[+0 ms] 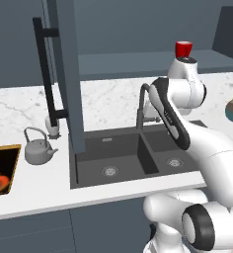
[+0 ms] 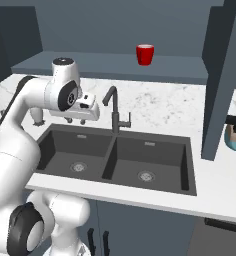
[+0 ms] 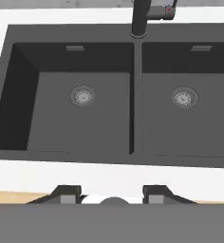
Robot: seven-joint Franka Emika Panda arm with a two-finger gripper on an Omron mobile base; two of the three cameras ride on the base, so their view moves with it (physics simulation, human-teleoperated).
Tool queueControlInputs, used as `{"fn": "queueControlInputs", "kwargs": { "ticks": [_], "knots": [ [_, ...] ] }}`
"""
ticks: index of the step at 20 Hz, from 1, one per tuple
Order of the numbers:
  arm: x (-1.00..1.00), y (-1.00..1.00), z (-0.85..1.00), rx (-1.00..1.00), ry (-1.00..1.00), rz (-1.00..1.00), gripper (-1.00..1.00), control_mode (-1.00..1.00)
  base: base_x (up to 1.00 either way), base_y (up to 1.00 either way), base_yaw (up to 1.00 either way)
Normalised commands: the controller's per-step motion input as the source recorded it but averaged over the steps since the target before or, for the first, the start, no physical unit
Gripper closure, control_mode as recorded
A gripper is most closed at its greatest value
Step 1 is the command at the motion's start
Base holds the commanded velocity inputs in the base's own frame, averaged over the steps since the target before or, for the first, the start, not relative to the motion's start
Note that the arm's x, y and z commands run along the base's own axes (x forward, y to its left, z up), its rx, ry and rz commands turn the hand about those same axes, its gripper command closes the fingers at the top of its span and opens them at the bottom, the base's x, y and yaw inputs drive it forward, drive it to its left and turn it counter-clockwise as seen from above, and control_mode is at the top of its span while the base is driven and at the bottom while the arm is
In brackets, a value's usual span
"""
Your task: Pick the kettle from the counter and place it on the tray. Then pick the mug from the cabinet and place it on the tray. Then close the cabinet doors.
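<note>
Cabinet [image 1: 138, 29] fills the top of the left base view, its doors swung open: one door panel [image 1: 66, 74] stands edge-on at centre left with a long black bar handle [image 1: 45, 74], another door [image 2: 222, 75] sits at the right edge of the right base view. Counter [image 1: 19, 106], white marble, runs across mid-frame. Black double sink [image 3: 133, 90] centre frame, faucet [image 2: 114, 112] behind the divider. White arm [image 1: 187, 128] rises from lower right in the left base view. Tray [image 1: 2, 168] at far left edge, on the counter. Kettle [image 1: 38, 146] on the counter just right of the tray, not on it. Mug [image 2: 145, 54] on the cabinet shelf, top centre. Gripper [image 3: 113, 194] above the sink's near rim, fingers [image 3: 66, 193] apart, holding nothing.
</note>
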Motion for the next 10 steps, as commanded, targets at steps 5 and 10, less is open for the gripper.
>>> {"fn": "queueControlInputs", "kwargs": {
  "ticks": [5,10],
  "knots": [
    [-0.11,-0.14,0.0,0.01,-0.09,-0.01,-1.0,-1.0,0.0,0.0,0.0],
    [-0.35,-0.43,0.0,0.11,-0.37,-0.09,-1.0,-1.0,0.0,0.0,0.0]
  ]
}}
